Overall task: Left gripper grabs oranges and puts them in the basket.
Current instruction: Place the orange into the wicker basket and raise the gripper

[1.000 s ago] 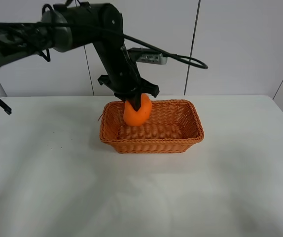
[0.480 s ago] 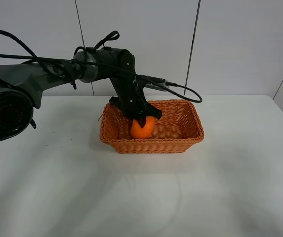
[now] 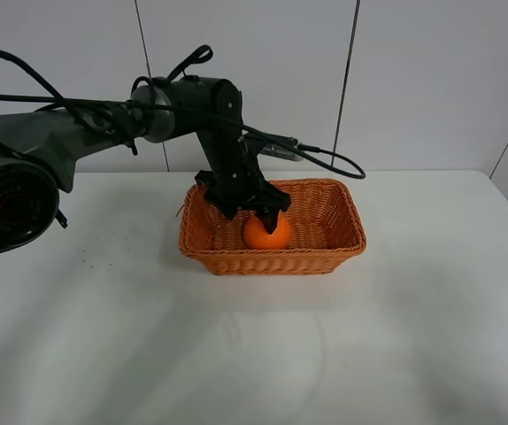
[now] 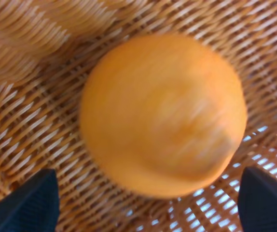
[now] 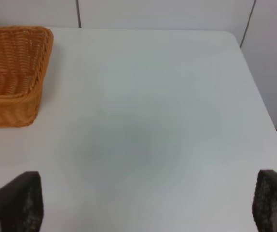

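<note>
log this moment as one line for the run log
left gripper: open, just above orange | orange: on basket floor, ungripped | right gripper: open, over table | step: placement looks done

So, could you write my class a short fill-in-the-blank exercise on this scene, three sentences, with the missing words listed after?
1. The orange rests on the woven floor of the ____.
2. The left gripper is right above the fruit with its jaws ____.
3. The table is plain ____ in colour.

Missing words: basket; open; white.
</note>
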Controlling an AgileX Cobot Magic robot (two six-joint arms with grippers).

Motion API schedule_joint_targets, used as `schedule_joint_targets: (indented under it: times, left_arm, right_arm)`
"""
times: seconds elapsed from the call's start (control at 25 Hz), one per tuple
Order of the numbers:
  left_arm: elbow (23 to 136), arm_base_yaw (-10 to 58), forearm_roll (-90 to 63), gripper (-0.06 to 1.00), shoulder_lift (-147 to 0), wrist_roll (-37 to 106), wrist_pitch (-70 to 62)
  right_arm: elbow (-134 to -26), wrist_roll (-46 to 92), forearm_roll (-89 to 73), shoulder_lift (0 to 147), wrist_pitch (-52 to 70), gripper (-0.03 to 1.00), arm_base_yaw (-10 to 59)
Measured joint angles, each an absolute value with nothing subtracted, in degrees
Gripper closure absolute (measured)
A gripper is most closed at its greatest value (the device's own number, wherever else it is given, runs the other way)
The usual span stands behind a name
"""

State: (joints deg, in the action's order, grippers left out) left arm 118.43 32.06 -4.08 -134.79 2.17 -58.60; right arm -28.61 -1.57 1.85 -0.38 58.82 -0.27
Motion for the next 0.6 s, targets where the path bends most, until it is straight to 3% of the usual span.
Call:
schedule_joint_targets:
  times: [0.24, 0.6]
  left_arm:
    - [129.33, 32.06, -3.33, 0.08, -133.04, 3.23, -67.46]
    - [130.22, 30.5, -1.48, 0.08, -128.86, 3.47, -68.01]
  right_arm:
    - [-28.61, -1.57, 1.85, -0.38, 58.82, 0.27, -0.27]
    - [-28.61, -1.57, 1.85, -0.38, 58.82, 0.27, -0.27]
